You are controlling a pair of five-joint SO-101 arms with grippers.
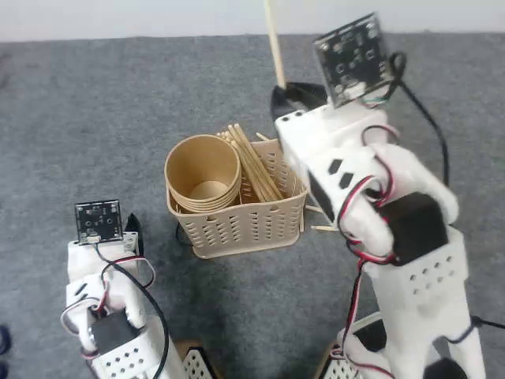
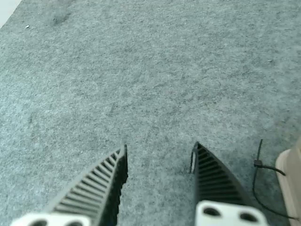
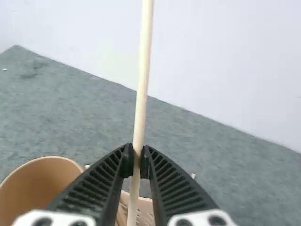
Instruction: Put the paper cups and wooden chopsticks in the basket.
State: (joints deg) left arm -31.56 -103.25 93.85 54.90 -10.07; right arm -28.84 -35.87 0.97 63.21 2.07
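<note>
A beige slotted basket (image 1: 245, 225) stands mid-table with stacked paper cups (image 1: 203, 174) in its left half and several wooden chopsticks (image 1: 252, 166) leaning in its right half. My right gripper (image 3: 135, 162) is shut on one wooden chopstick (image 3: 142, 70) that points almost straight up; in the high view that chopstick (image 1: 274, 43) rises above the basket's back right corner. A cup rim (image 3: 33, 188) lies just below the right gripper. Another chopstick (image 1: 323, 228) lies on the carpet right of the basket. My left gripper (image 2: 159, 160) hangs open over bare carpet, left of the basket.
Grey carpet (image 1: 95, 118) covers the table. A white wall (image 3: 225, 56) runs along the far edge. A black cable tie (image 2: 261, 165) lies on the carpet beside the basket corner (image 2: 291, 174).
</note>
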